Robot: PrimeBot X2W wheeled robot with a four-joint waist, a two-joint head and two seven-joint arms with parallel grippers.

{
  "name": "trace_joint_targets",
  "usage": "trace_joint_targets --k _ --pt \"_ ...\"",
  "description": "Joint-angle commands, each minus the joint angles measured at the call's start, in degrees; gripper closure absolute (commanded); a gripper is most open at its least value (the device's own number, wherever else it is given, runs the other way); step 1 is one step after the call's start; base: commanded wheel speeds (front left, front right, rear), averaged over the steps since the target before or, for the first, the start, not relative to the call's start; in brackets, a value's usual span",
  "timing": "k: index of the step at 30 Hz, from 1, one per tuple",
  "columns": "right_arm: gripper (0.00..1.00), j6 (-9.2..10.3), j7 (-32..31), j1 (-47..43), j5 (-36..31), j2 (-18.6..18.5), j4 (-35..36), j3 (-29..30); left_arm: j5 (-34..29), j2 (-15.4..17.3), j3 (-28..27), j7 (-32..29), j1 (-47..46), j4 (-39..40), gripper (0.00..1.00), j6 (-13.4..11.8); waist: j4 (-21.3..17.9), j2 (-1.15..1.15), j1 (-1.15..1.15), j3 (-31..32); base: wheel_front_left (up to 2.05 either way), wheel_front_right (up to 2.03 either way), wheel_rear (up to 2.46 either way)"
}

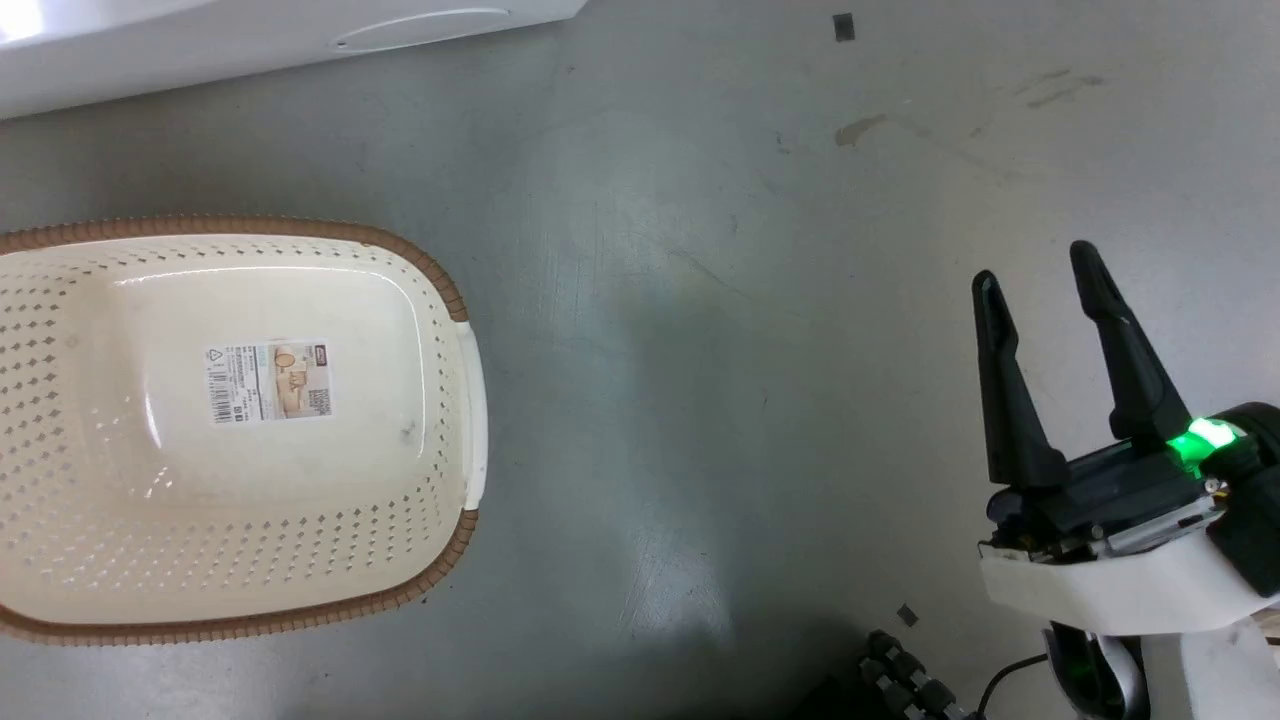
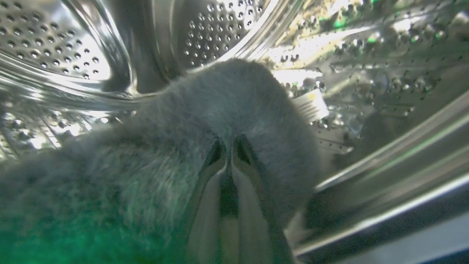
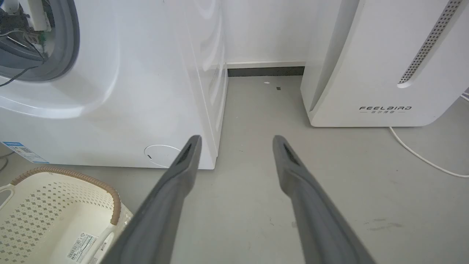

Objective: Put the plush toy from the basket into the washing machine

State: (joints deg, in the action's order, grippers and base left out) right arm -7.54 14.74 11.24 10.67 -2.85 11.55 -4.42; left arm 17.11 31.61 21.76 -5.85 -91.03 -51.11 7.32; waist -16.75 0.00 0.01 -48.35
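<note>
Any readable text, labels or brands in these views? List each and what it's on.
"FEELBIRD": front of the white appliance; smaller line beneath unreadable.
Paper label inside the basket: too small to read.
Blue sticker on the washing machine: too small.
Tag beside the plush toy: blurred.

You are looking down on a grey floor [image 1: 700,350] that is carrying a brownish stain [image 1: 860,130] and a small dark square [image 1: 843,27] near the head view's top; another dark square [image 1: 906,615] is lying lower down. In the right wrist view a white appliance [image 3: 366,55] is standing on that floor, showing a perforated grey strip [image 3: 427,40] and a dark logo [image 3: 384,108]. A white cable [image 3: 421,157] is trailing beside it, and a dark skirting strip [image 3: 265,71] is running along the white wall's [image 3: 263,29] foot.
</note>
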Motion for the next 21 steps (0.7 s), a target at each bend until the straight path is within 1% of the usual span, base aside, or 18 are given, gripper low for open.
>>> trace_joint_targets --k 1,4,5,6,7,9,11,13,14,15,16,17,20,21 --pt "0.0 0.05 0.3 1.4 0.2 0.0 0.1 0.1 2.0 0.9 1.9 -1.0 0.9 -0.7 1.0 0.2 0.3 0.0 -0.01 0.1 0.0 0.0 0.0" --pt "0.0 0.05 0.3 1.8 -0.2 0.0 0.1 0.6 5.6 2.1 5.2 -0.8 1.9 -0.3 1.0 0.2 0.8 0.0 -0.01 0.7 0.0 0.0 0.0" --pt "0.0 0.05 0.3 1.9 -0.4 0.0 0.1 0.8 6.4 2.5 6.0 0.0 2.2 -0.2 0.54 0.2 1.0 0.0 -0.01 1.1 0.0 0.0 0.0" --pt "0.0 0.05 0.3 1.9 -0.4 0.0 0.1 0.8 6.4 2.5 6.0 0.0 2.2 -0.2 0.54 0.2 1.0 0.0 -0.01 1.1 0.0 0.0 0.0" --pt "0.0 0.05 0.3 1.9 -0.6 0.0 0.0 1.0 7.2 2.8 6.7 0.8 2.5 -0.2 0.0 0.2 1.3 0.0 -0.01 1.5 0.0 0.0 0.0" --pt "0.0 0.05 0.3 1.9 -1.4 0.0 -0.1 1.6 9.3 2.8 8.7 3.3 3.9 -0.5 0.0 0.2 2.2 0.0 -0.01 3.4 0.0 0.0 0.0" --pt "0.0 0.05 0.3 1.9 -1.7 0.0 -0.3 1.7 10.1 2.6 9.1 4.4 4.6 -0.7 0.0 0.2 2.5 0.0 -0.01 4.3 0.0 0.0 0.0" --pt "0.0 0.05 0.3 1.7 -2.4 0.0 -0.6 2.0 11.5 2.2 9.8 6.8 6.3 -1.3 0.0 0.2 3.3 0.0 -0.01 6.5 0.0 0.0 0.0" --pt "0.0 0.05 0.3 1.4 -3.3 0.0 -0.9 2.4 12.7 1.4 9.8 10.3 8.2 -2.2 0.0 0.2 4.3 0.0 -0.01 9.1 0.0 0.0 0.0" --pt "0.0 0.05 0.3 1.4 -3.3 0.0 -0.9 2.4 12.7 1.4 9.8 10.3 8.2 -2.2 0.0 0.2 4.3 0.0 -0.01 9.1 0.0 0.0 0.0" --pt "0.0 0.05 0.3 1.3 -3.7 0.0 -1.1 2.6 13.0 0.8 9.7 12.4 9.3 -2.8 0.0 0.2 4.9 0.0 -0.01 10.6 0.0 0.0 0.0" --pt "0.0 0.05 0.3 0.8 -4.6 0.0 -1.6 3.0 14.1 -1.0 9.3 16.2 12.1 -4.2 0.0 0.1 6.0 0.0 -0.01 13.8 0.0 0.0 0.0" --pt "0.0 0.05 0.3 0.0 -6.0 0.0 -2.3 3.3 15.4 -3.5 8.4 19.5 16.3 -5.2 0.0 -0.2 7.7 0.0 -0.01 18.5 0.0 0.0 0.0" --pt "0.0 0.05 0.3 0.0 -6.0 0.0 -2.3 3.3 15.4 -3.5 8.4 19.5 16.3 -5.2 0.0 -0.2 7.7 0.0 -0.01 18.5 0.0 0.0 0.0"
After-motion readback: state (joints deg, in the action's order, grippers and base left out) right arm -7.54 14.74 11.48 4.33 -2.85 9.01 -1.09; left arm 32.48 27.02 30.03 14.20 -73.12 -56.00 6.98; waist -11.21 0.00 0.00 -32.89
